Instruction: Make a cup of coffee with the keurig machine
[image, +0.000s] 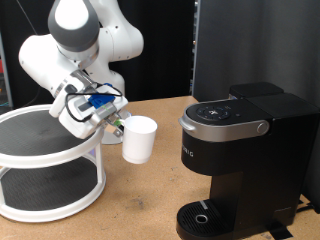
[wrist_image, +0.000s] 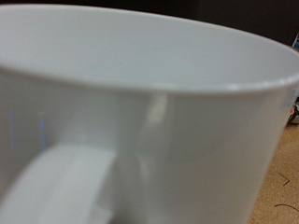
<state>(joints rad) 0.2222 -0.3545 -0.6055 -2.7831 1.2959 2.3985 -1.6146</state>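
The white cup (image: 139, 139) hangs in the air at the exterior view's middle, held by its handle side in my gripper (image: 116, 124), which is shut on it. The cup is upright, above the wooden table and to the exterior view's left of the keurig machine (image: 240, 150). The machine is matte black with its silver-rimmed lid closed and its round drip tray (image: 205, 216) at the bottom. In the wrist view the cup (wrist_image: 159, 112) fills the picture, with its handle (wrist_image: 56, 187) close to the camera; the fingers do not show there.
A white two-tier round stand (image: 50, 165) is at the exterior view's left, beneath the arm. A black panel (image: 260, 45) stands behind the machine. Bare wooden table (image: 140, 205) lies between the stand and the machine.
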